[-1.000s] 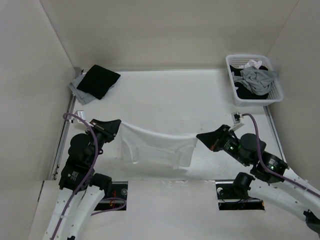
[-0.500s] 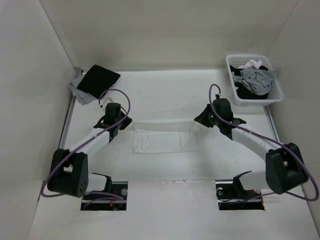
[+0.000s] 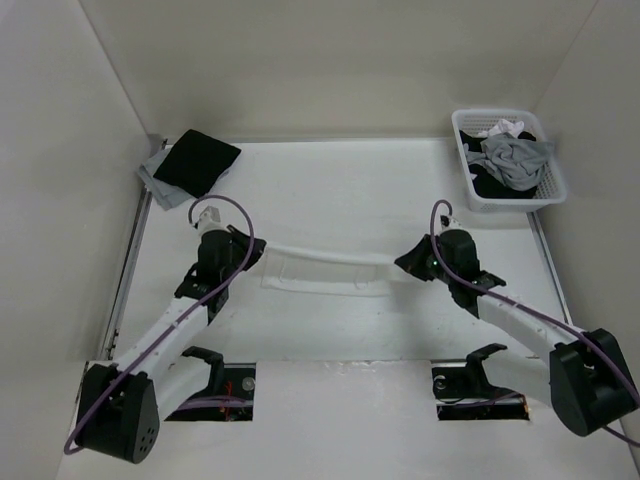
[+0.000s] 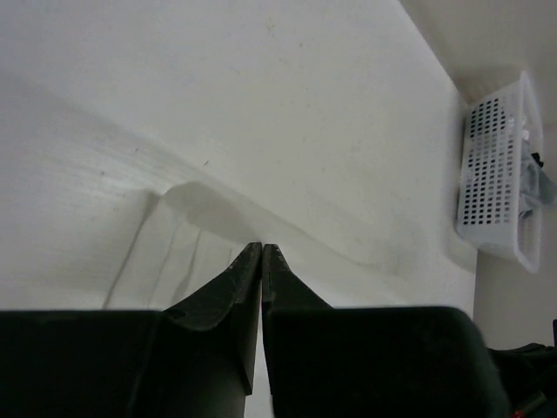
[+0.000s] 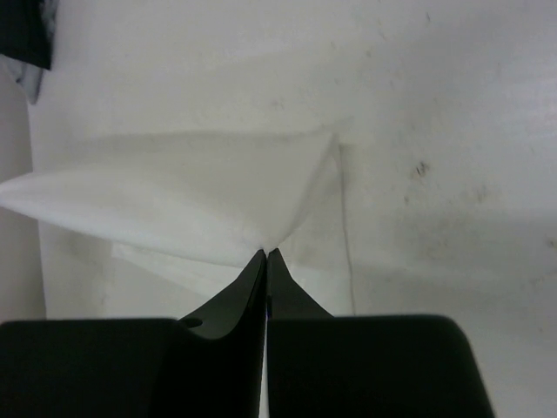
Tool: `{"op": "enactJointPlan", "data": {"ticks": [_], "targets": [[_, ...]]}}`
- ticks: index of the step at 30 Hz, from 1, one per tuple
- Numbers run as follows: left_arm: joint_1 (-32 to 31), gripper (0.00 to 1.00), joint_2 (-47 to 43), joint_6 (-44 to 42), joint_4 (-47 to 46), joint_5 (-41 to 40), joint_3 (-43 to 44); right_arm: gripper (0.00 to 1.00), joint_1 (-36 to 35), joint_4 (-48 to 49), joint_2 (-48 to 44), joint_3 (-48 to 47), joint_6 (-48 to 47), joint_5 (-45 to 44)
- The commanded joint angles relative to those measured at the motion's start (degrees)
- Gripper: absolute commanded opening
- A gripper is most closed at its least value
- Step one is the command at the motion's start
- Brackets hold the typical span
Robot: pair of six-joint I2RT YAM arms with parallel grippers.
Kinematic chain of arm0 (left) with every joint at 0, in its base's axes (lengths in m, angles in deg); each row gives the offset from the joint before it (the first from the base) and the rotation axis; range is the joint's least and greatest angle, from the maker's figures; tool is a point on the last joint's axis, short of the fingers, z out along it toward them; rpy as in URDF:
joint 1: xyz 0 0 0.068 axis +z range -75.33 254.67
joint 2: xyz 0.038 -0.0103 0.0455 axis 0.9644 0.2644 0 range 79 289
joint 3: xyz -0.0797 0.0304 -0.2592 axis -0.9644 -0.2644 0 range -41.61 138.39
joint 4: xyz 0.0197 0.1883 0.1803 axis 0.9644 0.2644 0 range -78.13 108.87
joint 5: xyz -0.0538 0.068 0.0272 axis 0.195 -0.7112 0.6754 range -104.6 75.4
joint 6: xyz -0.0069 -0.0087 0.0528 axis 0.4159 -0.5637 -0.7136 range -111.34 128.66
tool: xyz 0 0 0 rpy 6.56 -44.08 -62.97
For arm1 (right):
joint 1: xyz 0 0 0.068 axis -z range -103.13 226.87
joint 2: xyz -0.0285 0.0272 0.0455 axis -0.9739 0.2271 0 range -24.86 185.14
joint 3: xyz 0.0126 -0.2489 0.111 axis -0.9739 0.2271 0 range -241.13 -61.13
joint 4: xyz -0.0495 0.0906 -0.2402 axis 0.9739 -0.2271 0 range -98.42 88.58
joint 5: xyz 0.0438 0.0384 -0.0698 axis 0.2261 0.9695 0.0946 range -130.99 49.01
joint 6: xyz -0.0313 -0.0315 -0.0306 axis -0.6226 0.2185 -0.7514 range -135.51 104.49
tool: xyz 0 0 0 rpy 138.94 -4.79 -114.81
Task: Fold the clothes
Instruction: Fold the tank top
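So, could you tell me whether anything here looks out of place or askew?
Nothing spilled or damaged. The white top is only stretched into a narrow band, mid-fold. The black garment lies crooked over the grey garment at the far-left corner.

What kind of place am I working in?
Probably a lab cell for folding laundry: white panels box in the white table, a white perforated plastic basket holds crumpled garments, a folded black garment lies far left.

White top [image 3: 325,268]: thin, plain fabric drawn into a long, narrow band across the middle of the tabletop [image 3: 350,195]. Its 2 ends are pinched by the left fingers [image 4: 233,287] and right fingers [image 5: 250,287]; upper edge taut, lower layer lying flat.
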Motion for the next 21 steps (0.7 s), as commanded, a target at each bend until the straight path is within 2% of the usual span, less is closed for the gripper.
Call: {"op": "enactJointPlan", "data": {"ticks": [1, 9, 13, 16, 19, 21], "targets": [[-0.3, 0.03, -5.6, 0.1, 1.3, 0.5, -5.8, 0.03, -1.4, 3.2, -4.0, 3.5, 1.5, 0.1], [-1.0, 0.03, -13.3, 0.8, 2.9, 1.7, -15.5, 0.03, -5.4, -0.9, -10.3, 9.7, 4.6, -1.9], [-0.6, 0.04, -14.5, 1.2, 3.2, 1.8, -18.0, 0.04, -9.5, -3.4, -10.2, 10.2, 7.2, -5.0], [-0.5, 0.09, -14.3, 1.3, 3.2, 1.7, -19.0, 0.05, -12.1, -4.1, -9.3, 10.8, 9.6, -6.6], [0.4, 0.23, -14.8, 1.3, 4.4, 1.8, -19.2, 0.19, -13.9, -6.5, -10.5, 11.1, 10.6, -8.9], [1.1, 0.26, -17.3, 1.2, 6.8, 1.8, -18.7, 0.29, -15.1, -8.8, -13.3, 10.5, 10.7, -11.1]]}}
